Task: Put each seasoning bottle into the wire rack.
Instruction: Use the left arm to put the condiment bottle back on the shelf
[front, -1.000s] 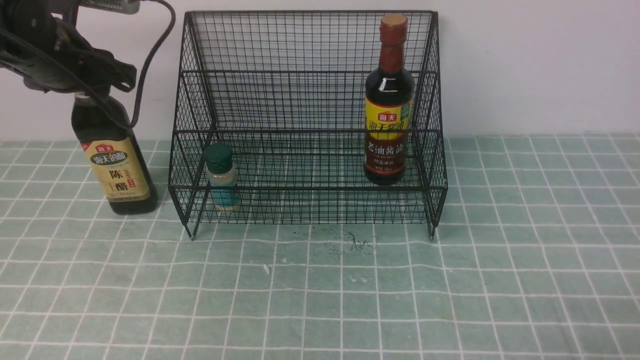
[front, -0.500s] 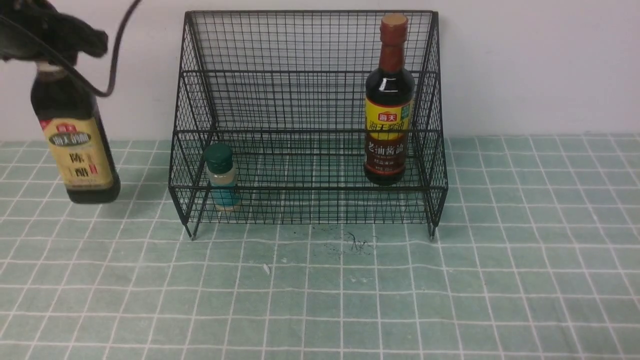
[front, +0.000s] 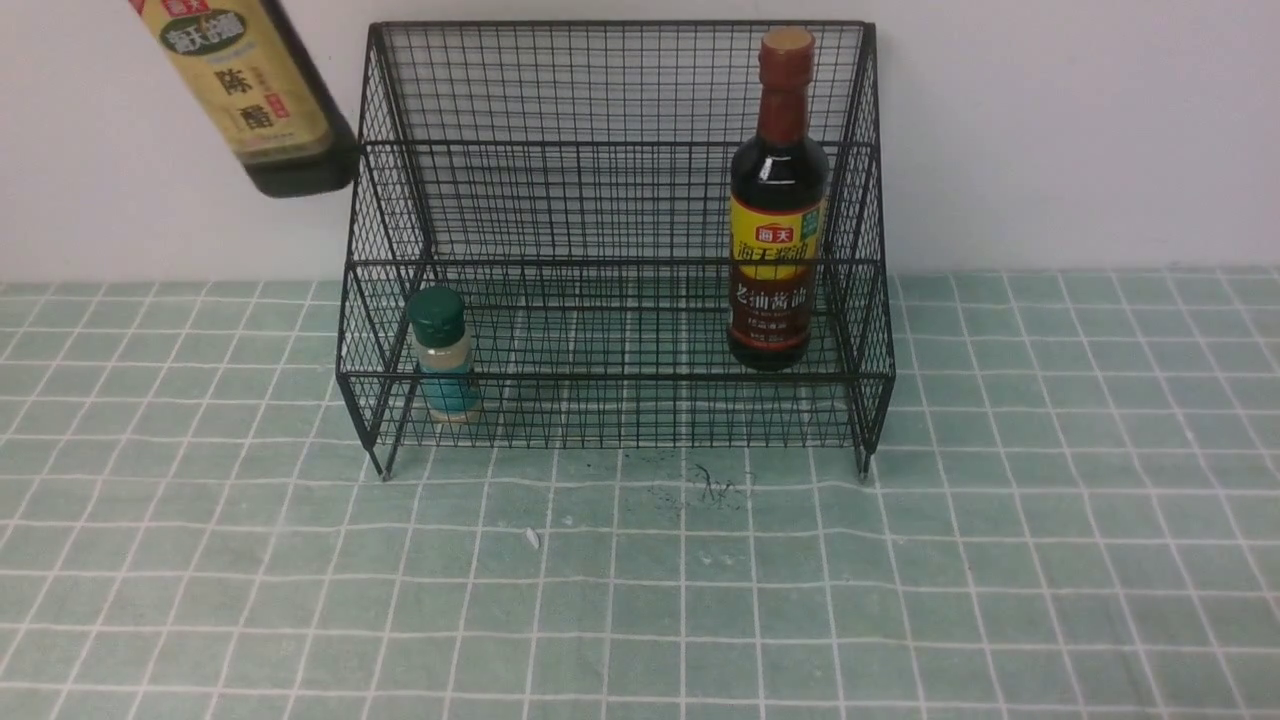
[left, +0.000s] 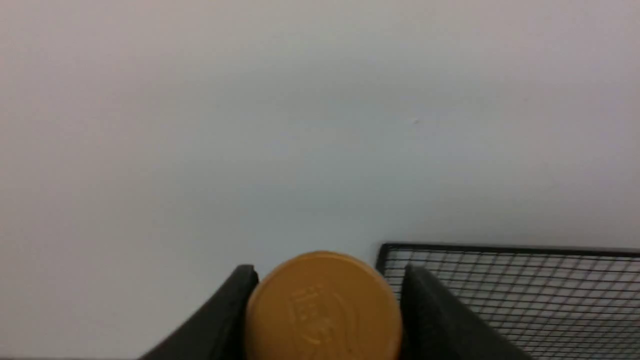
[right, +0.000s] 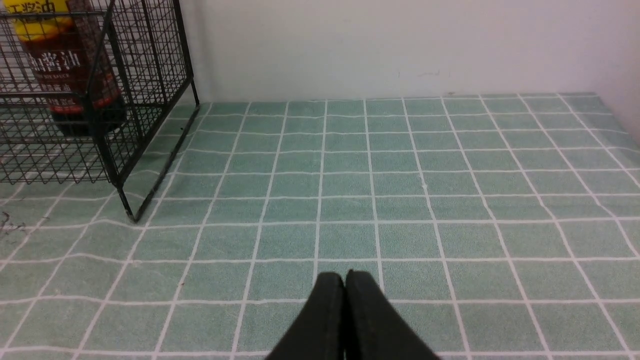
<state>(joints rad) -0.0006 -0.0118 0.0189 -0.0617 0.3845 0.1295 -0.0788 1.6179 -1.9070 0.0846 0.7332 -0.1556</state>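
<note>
As I count from my end outward, I see one green-checked surface (front: 640, 600), one black wire rack (front: 615, 235) standing on it against the wall (front: 1050, 130), and three seasoning bottles. Two of them are inside the rack and one is in the air.

Nearest in the rack is the green-capped shaker (front: 441, 350), upright at the left end of the low front tier. The soy sauce bottle (front: 779, 230) stands upright at the right end, further back than the shaker. I cannot tell for sure which tier carries it.

The gold-capped vinegar bottle (front: 260, 90) hangs clear of the surface, just outside the rack's upper left corner. It is tilted, with its base swung toward the rack's left side and its top out of the front view.

Of my two hands, the right hand (right: 345, 275) sits low over bare surface, well to the right of the rack, with its fingers (right: 327, 300) clenched together on nothing. The left hand (left: 325, 272) is up high, looking down along the bottle. It is grasping the vinegar bottle at the neck, and the gold cap (left: 322, 305) shows between its two black fingers. The rack's top edge lies just beside it, with the wall behind.
</note>
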